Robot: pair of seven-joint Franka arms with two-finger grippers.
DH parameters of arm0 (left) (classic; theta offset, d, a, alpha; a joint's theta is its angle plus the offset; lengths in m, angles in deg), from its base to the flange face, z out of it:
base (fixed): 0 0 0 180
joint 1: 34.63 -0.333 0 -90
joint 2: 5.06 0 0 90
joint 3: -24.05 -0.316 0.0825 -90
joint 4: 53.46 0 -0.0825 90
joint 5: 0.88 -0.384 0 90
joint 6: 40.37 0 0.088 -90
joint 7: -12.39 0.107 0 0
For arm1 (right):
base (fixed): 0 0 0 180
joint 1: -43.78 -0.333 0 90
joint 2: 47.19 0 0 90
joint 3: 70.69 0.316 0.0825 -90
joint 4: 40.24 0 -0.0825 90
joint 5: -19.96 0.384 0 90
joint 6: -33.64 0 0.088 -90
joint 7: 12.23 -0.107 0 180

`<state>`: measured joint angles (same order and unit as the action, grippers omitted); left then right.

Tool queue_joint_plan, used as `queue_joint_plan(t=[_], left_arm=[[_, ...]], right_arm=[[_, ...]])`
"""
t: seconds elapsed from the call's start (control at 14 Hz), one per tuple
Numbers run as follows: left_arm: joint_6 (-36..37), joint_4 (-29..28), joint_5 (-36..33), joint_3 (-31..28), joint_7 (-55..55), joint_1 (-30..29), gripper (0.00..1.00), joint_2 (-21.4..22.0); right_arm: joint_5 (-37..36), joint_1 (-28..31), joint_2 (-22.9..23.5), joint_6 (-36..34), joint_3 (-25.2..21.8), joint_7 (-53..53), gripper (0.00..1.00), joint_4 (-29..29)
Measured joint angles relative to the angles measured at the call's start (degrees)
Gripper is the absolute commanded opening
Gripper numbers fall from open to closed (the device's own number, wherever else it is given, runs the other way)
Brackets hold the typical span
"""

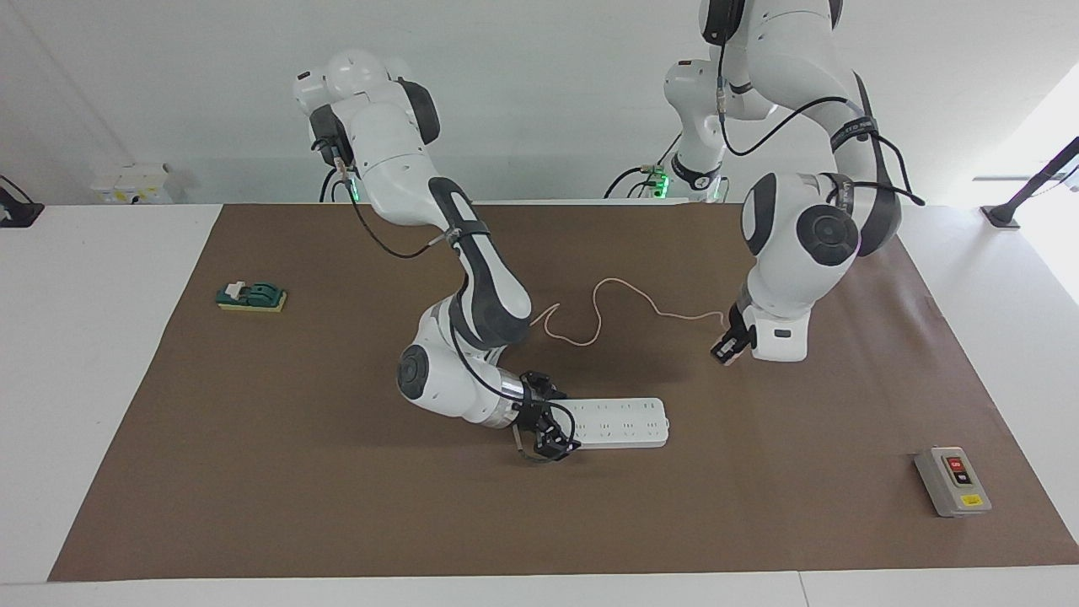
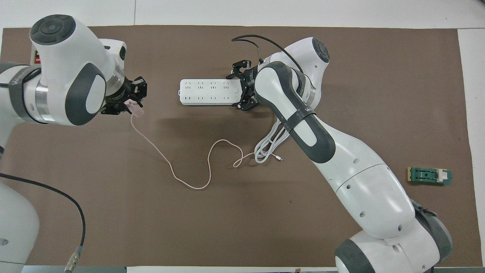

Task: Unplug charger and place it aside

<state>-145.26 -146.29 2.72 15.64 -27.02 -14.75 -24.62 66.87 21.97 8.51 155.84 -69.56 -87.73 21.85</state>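
Facing view. My left tool [image 1: 727, 347] hangs in the air over the brown mat [image 1: 253, 438] toward the left arm's end of the tabletop [image 1: 84, 379], clamped on the charger [image 1: 733, 352]. The charger is out of the strip [image 1: 620, 421] and well apart from it. Its pink cable [image 1: 607, 295] runs slack from the cube, then loops on the mat nearer to the robots than the strip. My right tool [image 1: 546, 438] sits at the strip's end toward the right arm; I judge that it pins the strip down, with its fingers wide apart. A grey switch box [image 1: 952, 480] and a green block [image 1: 251, 297] lie near the mat's two ends.

Overhead view. The left tool [image 2: 130, 104] shows with the charger [image 2: 135, 109] between its fingers, tilted, clear of the strip [image 2: 206, 92]. The cable [image 2: 189, 178] trails from the cube in a loose curve and ends beside a coiled white cord [image 2: 269, 146]. The right tool [image 2: 242, 89] is at the strip's end, half hidden under my own arm.

Handling, as a judgement. The cube looks light, rigid and smooth-sided, so a firm pinch across two flat faces suits it. The cable is soft and will drag and curl, so I would not hold it there. What remains is to set the cube down on bare mat.
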Motion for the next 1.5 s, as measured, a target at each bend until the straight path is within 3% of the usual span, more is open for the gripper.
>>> queue_joint_plan(t=[0.29,0.5,0.79,1.14,1.21,1.29,1.36,1.5], left_arm=[[-1.07,-7.31,-0.01,-0.16,23.89,-6.78,0.0,5.39],[-4.6,-12.48,0.01,-0.15,35.27,-12.14,0.0,7.93],[-14.94,-21.17,3.73,0.16,37.58,-13.62,0.0,8.42],[-21.2,-26.26,5.49,0.13,37.67,-13.74,0.01,8.44],[-21.48,-26.83,5.49,0.09,38.16,-14.01,0.33,8.45],[-21.63,-27.14,5.83,0.12,39.1,-14.6,0.78,8.55],[-21.67,-27.35,5.93,0.1,40.2,-15.32,1.0,8.69],[-21.62,-27.61,5.97,-0.01,43.08,-17.71,1.0,8.91]], right_arm=[[0.0,-0.47,-0.01,0.72,-0.17,-0.01,1.0,0.1],[0.0,-0.45,-0.04,0.71,-0.16,-0.01,1.0,0.11],[-0.01,-0.38,-0.9,0.41,-0.16,-0.38,1.0,0.25],[-0.01,1.68,-5.11,-1.0,-0.36,-0.78,1.0,1.16],[-0.01,2.43,-6.0,-2.15,-0.4,-0.78,1.0,1.4],[-0.02,3.07,-6.97,-3.22,-0.58,-0.78,1.0,1.88],[-0.03,3.44,-8.1,-4.52,-1.19,-0.78,1.0,2.61],[-0.03,3.52,-10.68,-8.66,-3.57,-0.78,1.0,4.07]])
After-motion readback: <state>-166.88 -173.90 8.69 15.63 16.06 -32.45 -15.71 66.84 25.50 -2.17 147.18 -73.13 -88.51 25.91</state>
